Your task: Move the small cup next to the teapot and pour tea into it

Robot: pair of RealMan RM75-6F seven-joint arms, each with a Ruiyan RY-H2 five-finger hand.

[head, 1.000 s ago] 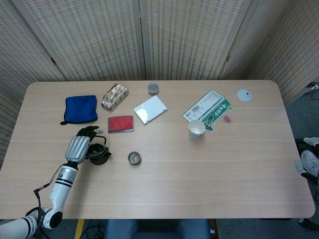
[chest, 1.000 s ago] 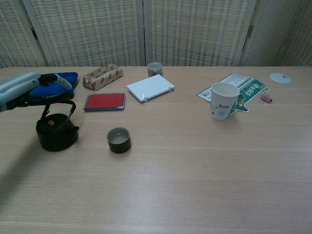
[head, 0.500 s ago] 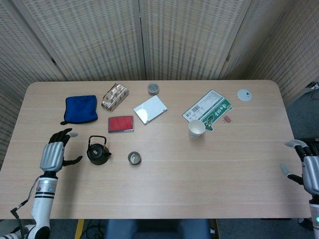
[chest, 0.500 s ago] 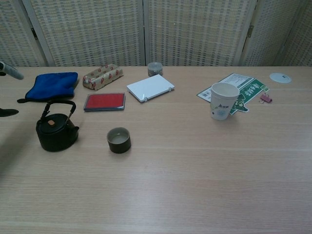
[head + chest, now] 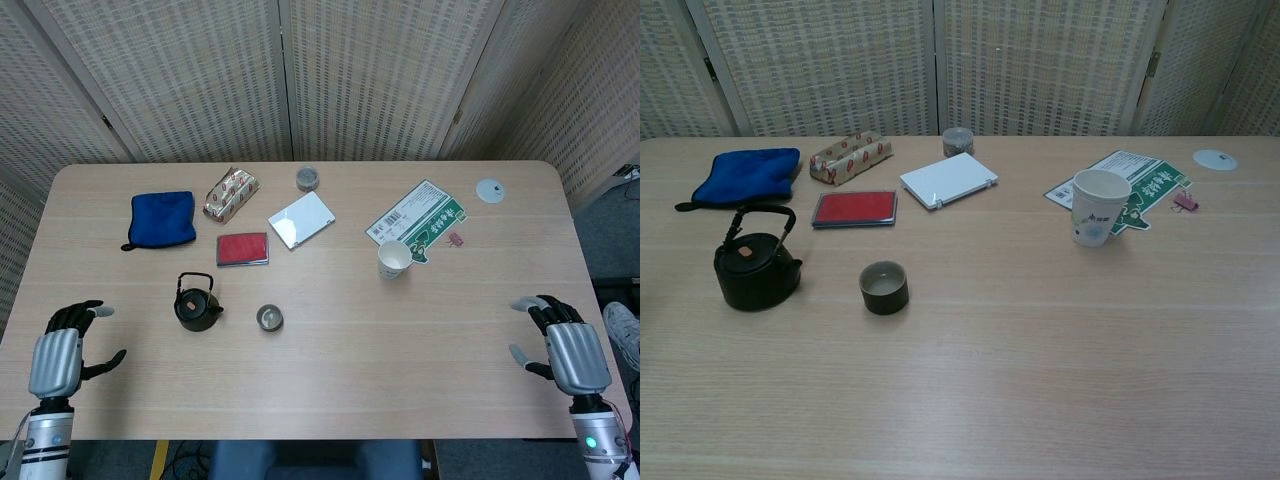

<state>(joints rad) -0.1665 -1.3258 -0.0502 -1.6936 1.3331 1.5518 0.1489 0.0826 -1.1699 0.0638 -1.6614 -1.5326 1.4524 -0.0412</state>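
My left hand [image 5: 58,352] hangs over the near left edge of the table [image 5: 400,350], fingers spread and curled a little, holding nothing. My right hand [image 5: 566,347] sits over the near right edge, likewise spread wide and empty. Both show only in the head view; the chest view catches neither.

The teapot [image 5: 197,303] stands upright on the left part of the table, black, its handle raised, well apart from my left hand. The cup [image 5: 269,318] stands near it to the right, a gap between them, not touching. In the chest view the teapot [image 5: 756,268] and cup [image 5: 884,287] sit side by side at about the same depth. I cannot tell whether the cup has liquid in it.

Behind the teapot lies a red case [image 5: 243,248], flat, and further left a blue cloth [image 5: 162,218]. A wrapped packet [image 5: 231,193] lies beside the cloth at an angle. A white box [image 5: 301,218] lies near the centre back, with a small round tin [image 5: 307,178] behind it. To the right a paper cup [image 5: 394,259] stands upright, at the edge of a green and white leaflet [image 5: 418,220]. A small pink clip [image 5: 456,239] lies just beside the leaflet, and a white disc [image 5: 490,190] lies near the far right corner
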